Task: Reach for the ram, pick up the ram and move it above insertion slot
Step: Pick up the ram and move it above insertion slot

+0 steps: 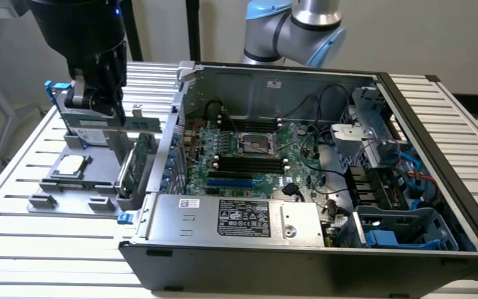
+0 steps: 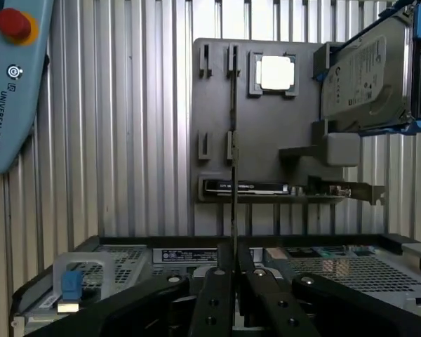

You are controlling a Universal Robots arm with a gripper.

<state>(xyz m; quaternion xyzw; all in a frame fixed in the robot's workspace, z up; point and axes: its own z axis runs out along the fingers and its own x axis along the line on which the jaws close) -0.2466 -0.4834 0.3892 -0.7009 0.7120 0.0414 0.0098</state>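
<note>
In the wrist view the ram (image 2: pixel 234 140) is edge-on, a thin dark strip running out from between my fingers (image 2: pixel 216 288). My gripper (image 2: pixel 234 256) is shut on it. The strip lies in line with the notched posts of the grey parts holder (image 2: pixel 266 133); I cannot tell whether it still touches them. In the exterior view my gripper (image 1: pixel 89 103) hangs over that holder (image 1: pixel 56 200) at the exterior view's left, outside the computer case. The insertion slots (image 1: pixel 248 163), long black sockets side by side, lie on the motherboard inside the open case.
The holder also carries a silver hard drive (image 2: pixel 368 70) in a blue caddy, a processor chip (image 2: pixel 275 72) and a green card with a bracket (image 1: pixel 142 159). A teach pendant (image 2: pixel 10 84) lies on the slatted table. The case wall (image 1: pixel 172 124) stands between holder and motherboard. A blue slot (image 1: pixel 231 184) sits near the black ones.
</note>
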